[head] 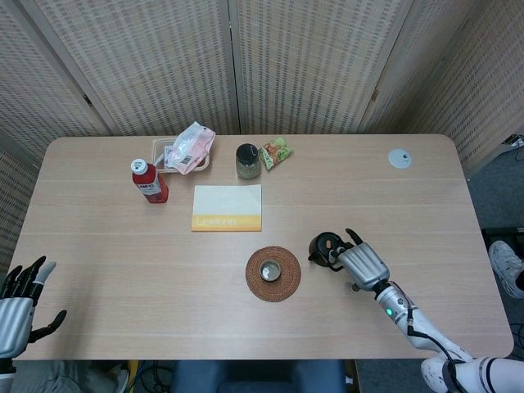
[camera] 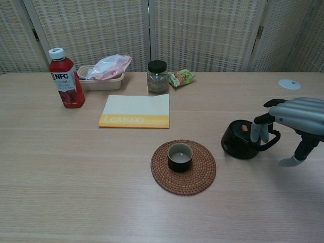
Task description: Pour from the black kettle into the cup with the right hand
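Nothing poured yet: the black kettle (camera: 242, 140) sits on the tabletop toward its right edge, just beside the mat with the cup (camera: 179, 156). The right hand (camera: 292, 117) hangs over its handle, fingers (camera: 259, 132) curling down, not clamped. The left hand (head: 18, 303) idles, fingers spread.

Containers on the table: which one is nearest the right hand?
The black kettle, right beside the right hand; cup, jar and red bottle sit farther left.
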